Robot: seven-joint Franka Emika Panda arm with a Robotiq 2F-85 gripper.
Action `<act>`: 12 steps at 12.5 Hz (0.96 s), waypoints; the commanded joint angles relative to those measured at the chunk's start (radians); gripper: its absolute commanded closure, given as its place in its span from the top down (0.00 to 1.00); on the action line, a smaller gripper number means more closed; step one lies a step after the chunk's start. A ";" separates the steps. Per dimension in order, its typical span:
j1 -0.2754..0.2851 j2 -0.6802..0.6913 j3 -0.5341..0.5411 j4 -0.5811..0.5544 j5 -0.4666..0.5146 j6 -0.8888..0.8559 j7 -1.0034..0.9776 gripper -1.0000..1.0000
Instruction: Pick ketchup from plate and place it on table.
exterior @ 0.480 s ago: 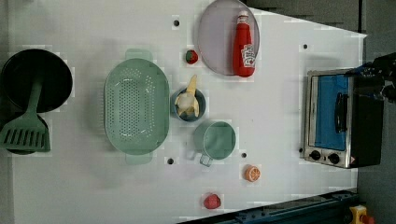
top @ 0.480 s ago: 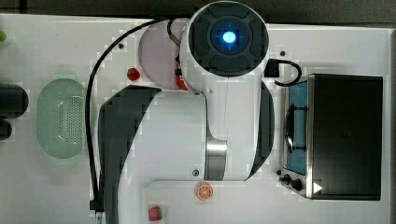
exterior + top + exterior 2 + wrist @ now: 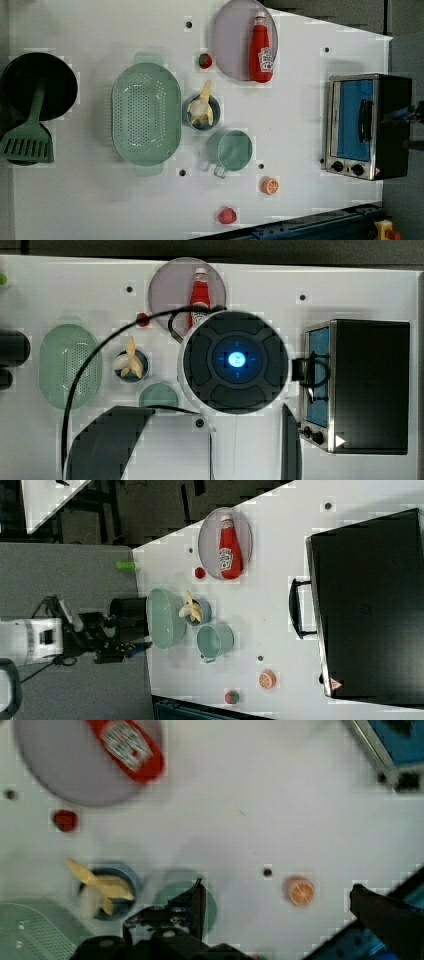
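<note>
On the white counter (image 3: 300,150), the slim red ketchup bottle (image 3: 261,49) lies on the pale lilac round plate (image 3: 230,45), well apart from the empty, spread-open pincer (image 3: 275,900).

No text, brand name or number is legible. The ketchup (image 3: 261,50) carries a whitish label band with red markings, too small to read in the left view and blurred in the wrist view. The toaster oven (image 3: 367,125), at the left view's right edge, bears a small red-and-white triangular sign at its lower corner; its content is indistinct.
</note>
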 commanded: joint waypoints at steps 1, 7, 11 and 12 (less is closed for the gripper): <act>-0.025 0.129 0.012 -0.004 0.013 0.047 -0.140 1.00; -0.010 0.349 0.042 0.000 0.013 0.241 -0.333 1.00; -0.002 0.462 0.062 0.003 0.012 0.371 -0.509 1.00; 0.001 0.491 0.063 0.009 0.012 0.403 -0.537 1.00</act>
